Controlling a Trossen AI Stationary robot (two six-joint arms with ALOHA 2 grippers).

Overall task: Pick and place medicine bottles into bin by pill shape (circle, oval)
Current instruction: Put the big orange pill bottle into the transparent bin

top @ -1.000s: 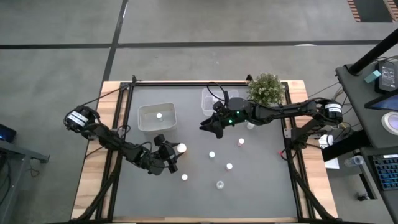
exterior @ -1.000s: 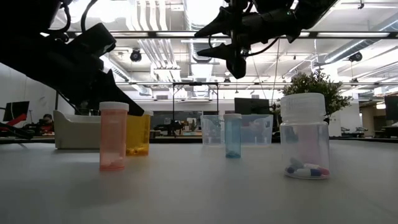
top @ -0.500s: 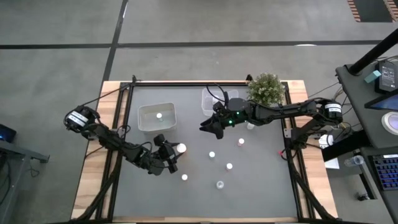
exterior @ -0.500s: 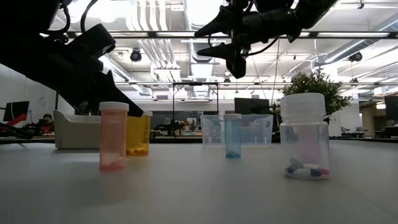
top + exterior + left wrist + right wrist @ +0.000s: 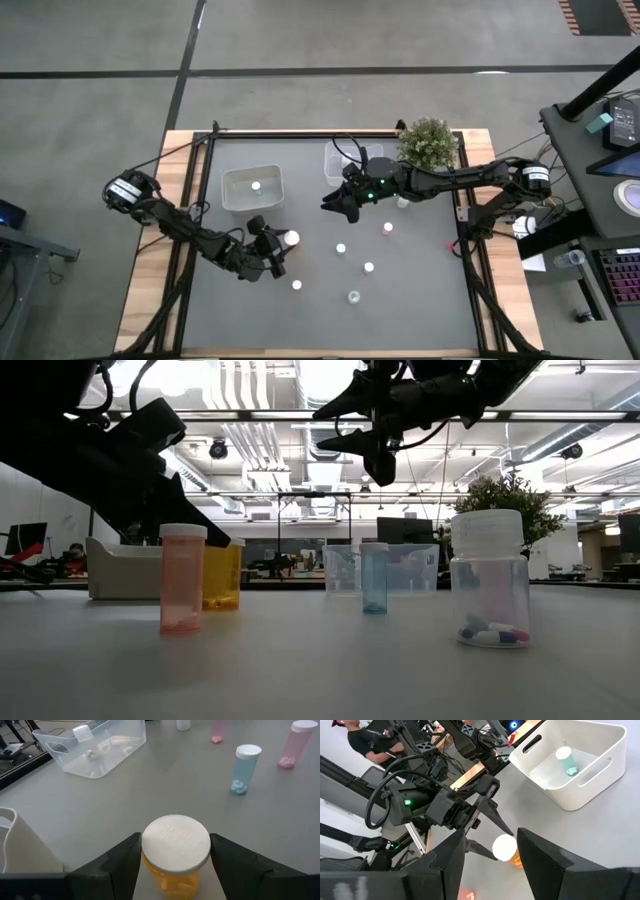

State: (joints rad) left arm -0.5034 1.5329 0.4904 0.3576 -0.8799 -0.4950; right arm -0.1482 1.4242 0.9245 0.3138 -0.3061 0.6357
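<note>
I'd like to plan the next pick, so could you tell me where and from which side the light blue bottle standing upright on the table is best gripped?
Grip the light blue bottle across its cylindrical body, just under the white cap, probably coming from above. It stands upright with open table around it, so fingers can straddle it; the pink bottle stands apart.

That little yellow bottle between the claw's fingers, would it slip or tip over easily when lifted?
The yellow bottle looks like smooth rigid plastic, so it may slip a little in the left claw, though it should not bend. It stands taller than wide under a broad white cap, so a sideways push would probably tip it, then it would roll.
</note>
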